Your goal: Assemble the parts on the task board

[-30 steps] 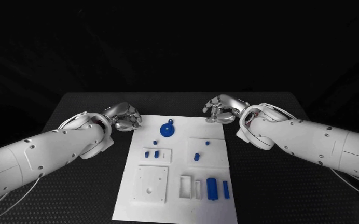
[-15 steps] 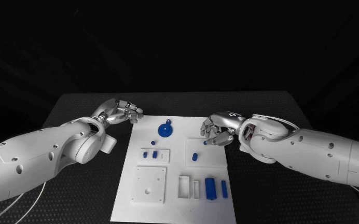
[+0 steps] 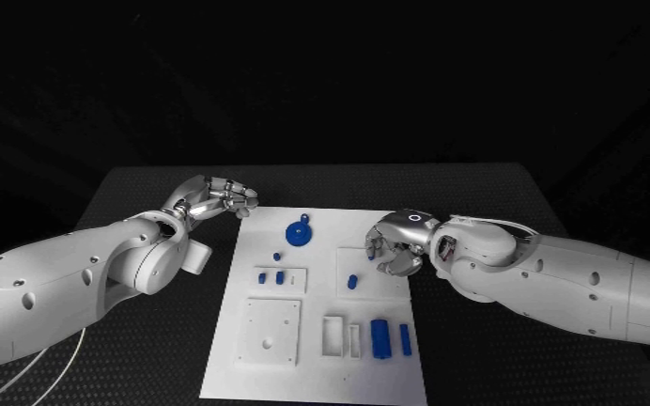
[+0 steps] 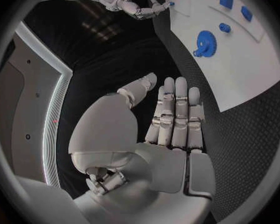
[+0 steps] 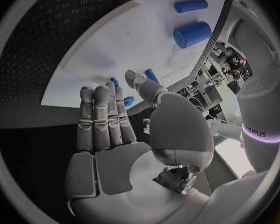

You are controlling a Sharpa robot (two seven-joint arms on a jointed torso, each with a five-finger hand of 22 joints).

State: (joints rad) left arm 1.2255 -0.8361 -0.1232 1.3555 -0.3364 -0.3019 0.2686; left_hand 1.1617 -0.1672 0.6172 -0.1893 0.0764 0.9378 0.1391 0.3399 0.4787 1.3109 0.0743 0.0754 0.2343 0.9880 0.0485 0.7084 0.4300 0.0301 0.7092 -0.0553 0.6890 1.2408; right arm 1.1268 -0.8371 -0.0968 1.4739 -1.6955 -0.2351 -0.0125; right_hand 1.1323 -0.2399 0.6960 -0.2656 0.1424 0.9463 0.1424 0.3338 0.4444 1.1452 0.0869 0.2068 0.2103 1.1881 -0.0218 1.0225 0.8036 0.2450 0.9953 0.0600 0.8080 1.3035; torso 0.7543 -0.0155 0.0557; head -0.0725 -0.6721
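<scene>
Overhead, the right hand (image 3: 392,248) is hovering empty, fingers loosely apart, over the task board's (image 3: 318,368) right edge; its wrist view is revealing two blue cylinders (image 5: 192,33). Meanwhile the left hand (image 3: 215,198) is waiting open-fingered beside the blue gear (image 3: 300,232).

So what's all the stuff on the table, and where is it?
White flat task board: one, white, middle of the black table.
Blue round gear-like part: one, blue, far end of the board.
Small blue pegs: two, blue, in a raised square left of centre.
Small blue piece: one, blue, right of centre.
Blue cylinders: two, blue, near right corner.
Black table: one, black, under everything.
Left hand: one, silver, beside the board's far left corner, holding nothing.
Right hand: one, silver, over the board's right side, fingers curled.
</scene>
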